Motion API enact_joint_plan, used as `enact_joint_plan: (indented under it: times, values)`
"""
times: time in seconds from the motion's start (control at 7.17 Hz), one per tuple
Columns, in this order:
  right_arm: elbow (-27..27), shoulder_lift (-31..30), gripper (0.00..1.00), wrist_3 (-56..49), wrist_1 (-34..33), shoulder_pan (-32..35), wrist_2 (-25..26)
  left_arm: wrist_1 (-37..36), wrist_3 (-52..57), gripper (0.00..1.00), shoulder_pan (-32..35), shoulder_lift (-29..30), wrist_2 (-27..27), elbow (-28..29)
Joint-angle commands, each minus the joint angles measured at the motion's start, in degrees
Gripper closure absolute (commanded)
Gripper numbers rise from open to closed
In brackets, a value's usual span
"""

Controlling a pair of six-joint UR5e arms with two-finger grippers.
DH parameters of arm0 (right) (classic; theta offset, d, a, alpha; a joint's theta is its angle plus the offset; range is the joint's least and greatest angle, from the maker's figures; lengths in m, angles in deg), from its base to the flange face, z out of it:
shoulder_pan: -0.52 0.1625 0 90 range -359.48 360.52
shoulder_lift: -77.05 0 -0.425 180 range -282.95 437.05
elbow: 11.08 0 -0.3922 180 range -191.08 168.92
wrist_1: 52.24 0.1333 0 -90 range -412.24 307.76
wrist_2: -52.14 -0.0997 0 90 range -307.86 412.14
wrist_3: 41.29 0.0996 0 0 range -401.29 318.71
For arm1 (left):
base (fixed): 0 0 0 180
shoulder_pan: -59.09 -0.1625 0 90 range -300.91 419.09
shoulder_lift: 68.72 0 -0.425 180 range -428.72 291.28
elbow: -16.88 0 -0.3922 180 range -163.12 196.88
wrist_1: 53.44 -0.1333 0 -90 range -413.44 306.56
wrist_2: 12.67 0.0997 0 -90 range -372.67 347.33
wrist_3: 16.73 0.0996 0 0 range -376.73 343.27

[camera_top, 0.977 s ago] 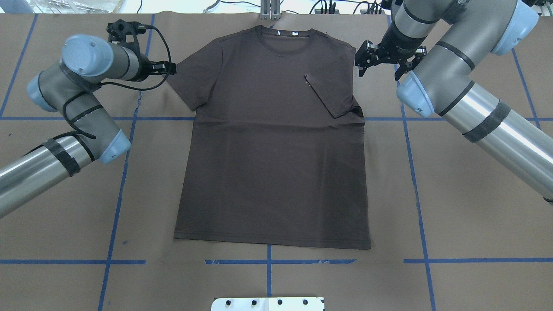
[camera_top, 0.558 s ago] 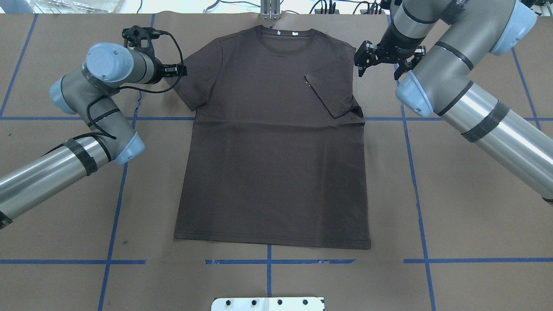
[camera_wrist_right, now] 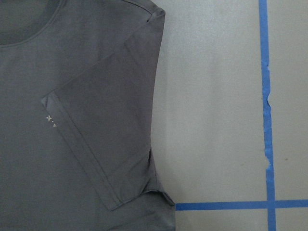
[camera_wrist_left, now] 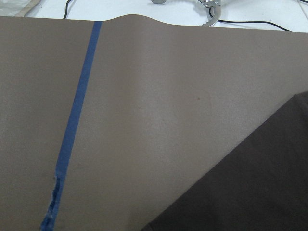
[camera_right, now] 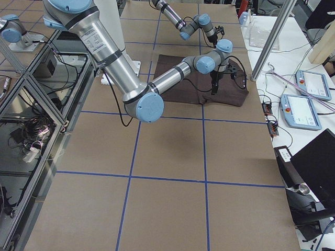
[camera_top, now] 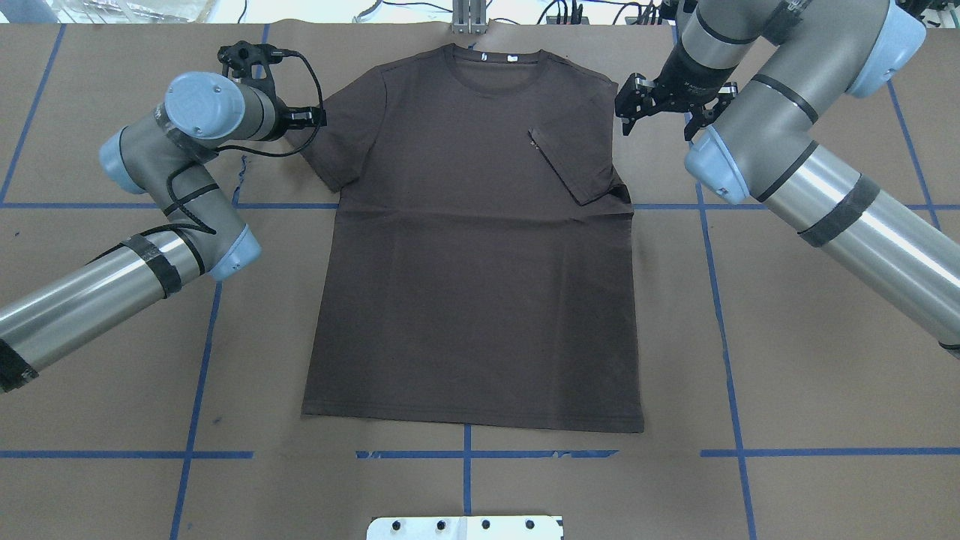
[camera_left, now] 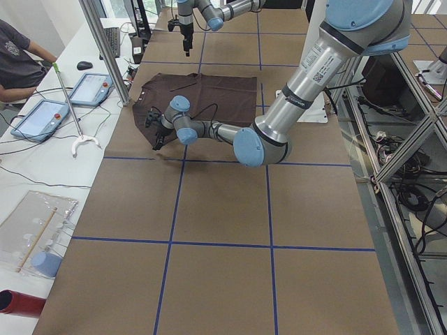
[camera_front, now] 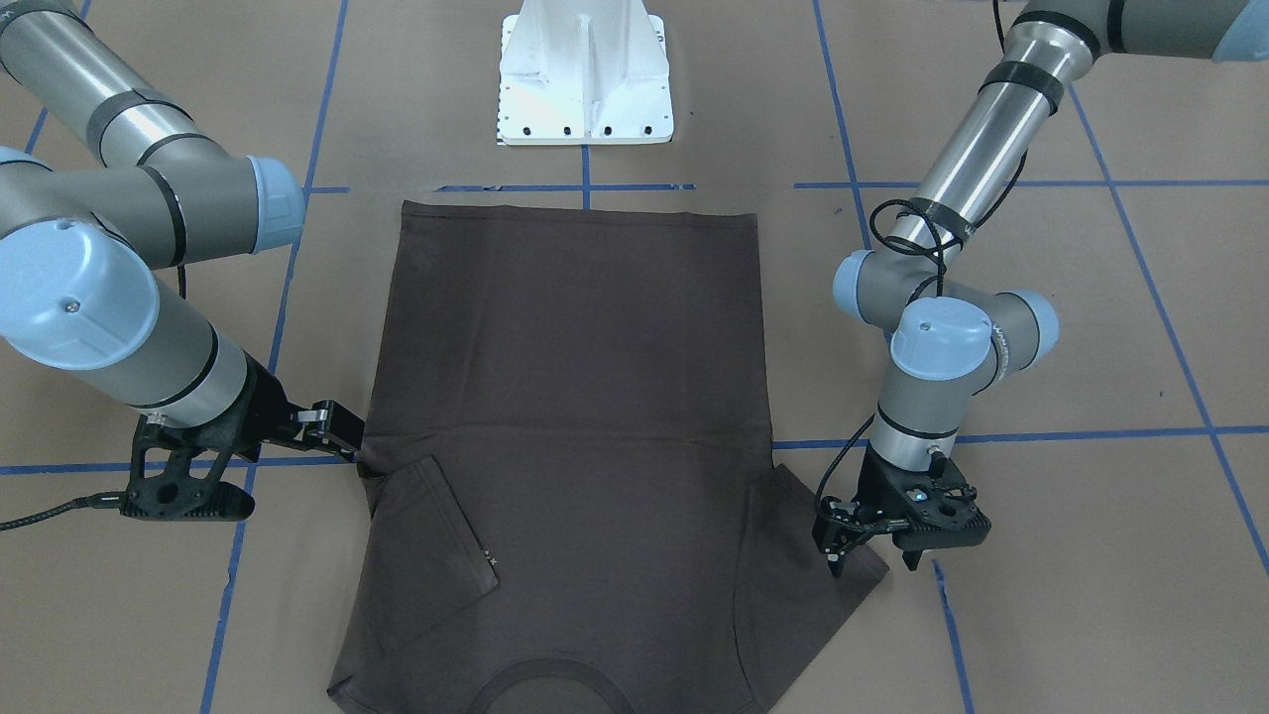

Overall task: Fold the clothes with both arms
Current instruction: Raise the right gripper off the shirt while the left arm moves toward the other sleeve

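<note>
Mid sleeve-folding, seemingly. T-shirt (camera_top: 472,285) flat on table (camera_top: 787,360) between both pincers, right sleeve (camera_top: 574,169) already folded in. Left pincer (camera_front: 872,557) wide, empty, over left sleeve (camera_front: 783,535) outer edge. Right pincer (camera_top: 658,126) wide, empty, just outside that fold. Next, probably: descend, pinch hem, carry inward.

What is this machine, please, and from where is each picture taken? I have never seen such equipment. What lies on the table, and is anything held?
This is a robot with a left arm and a right arm at a table covered in brown paper with blue tape lines. Each arm ends in a two-finger gripper. One camera looks down from behind the robot, one faces it, two look from the table's ends, and one sits on each wrist. A dark T-shirt lies flat. Its right sleeve is folded onto the chest, and its left sleeve lies spread out. The left gripper hangs open at the edge of the spread sleeve. The right gripper is open beside the shoulder. Nothing is held.
</note>
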Motion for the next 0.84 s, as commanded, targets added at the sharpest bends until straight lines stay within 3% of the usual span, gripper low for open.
enact_joint_plan:
  times: [0.0,0.7]
  values:
    - [0.1,-0.1,0.00,0.0,0.0,0.0,0.0,0.1,0.0,0.08,0.0,0.2,0.0,0.6]
    - [0.4,-0.1,0.00,-0.1,0.0,0.0,0.0,0.1,-0.1,0.12,-0.4,0.5,0.0,1.0]
